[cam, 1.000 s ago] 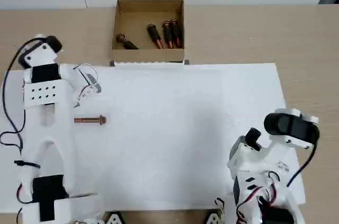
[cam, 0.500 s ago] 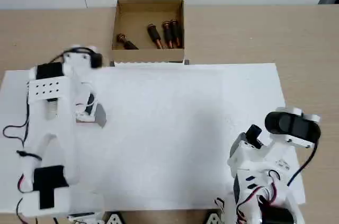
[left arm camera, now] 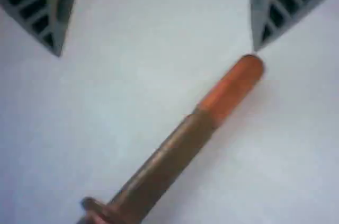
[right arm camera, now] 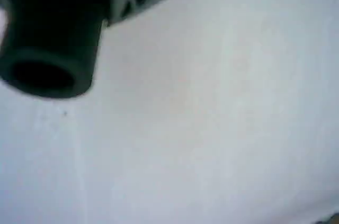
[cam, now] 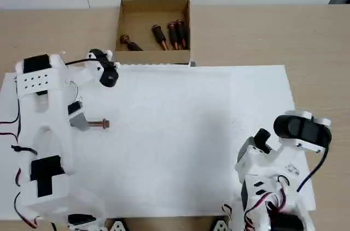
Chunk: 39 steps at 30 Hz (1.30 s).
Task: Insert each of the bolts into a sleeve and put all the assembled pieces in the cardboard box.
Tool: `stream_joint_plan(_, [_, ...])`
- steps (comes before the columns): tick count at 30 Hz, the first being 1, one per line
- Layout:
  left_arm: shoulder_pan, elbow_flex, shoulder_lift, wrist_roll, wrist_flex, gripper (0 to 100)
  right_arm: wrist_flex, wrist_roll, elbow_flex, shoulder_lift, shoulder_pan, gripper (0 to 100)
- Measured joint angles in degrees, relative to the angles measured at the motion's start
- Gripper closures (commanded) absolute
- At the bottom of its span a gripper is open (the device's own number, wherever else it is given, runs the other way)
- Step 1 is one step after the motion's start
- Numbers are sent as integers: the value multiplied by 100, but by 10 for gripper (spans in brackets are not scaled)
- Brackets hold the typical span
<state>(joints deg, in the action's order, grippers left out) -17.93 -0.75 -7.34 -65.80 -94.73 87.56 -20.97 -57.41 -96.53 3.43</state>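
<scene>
My left jaws stand apart over the white surface. The loose bolt lies flat below them, its orange tip just beside one fingertip and its head end running away from the jaws. My right jaws look clamped on a black sleeve, whose open end juts out past them, while four assembled pieces lie in the cardboard box, well apart from both jaws.

Bright even light w/ soft shadows
</scene>
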Motion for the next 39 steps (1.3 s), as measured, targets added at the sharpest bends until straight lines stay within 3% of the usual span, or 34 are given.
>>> stream_joint_plan(7, [114, 35, -18, -844, 0, 783, 0, 0, 0, 0, 0, 996])
stream_joint_plan(20, [686, 44, -853, -967, 123, 785, 0, 0, 0, 0, 0, 996])
stream_joint_plan(30, [730, 44, -1363, -967, 651, 904, 0, 0, 0, 0, 0, 996])
stream_joint_plan(39, [730, 70, -1600, -976, 721, 914, 0, 0, 0, 0, 0, 996])
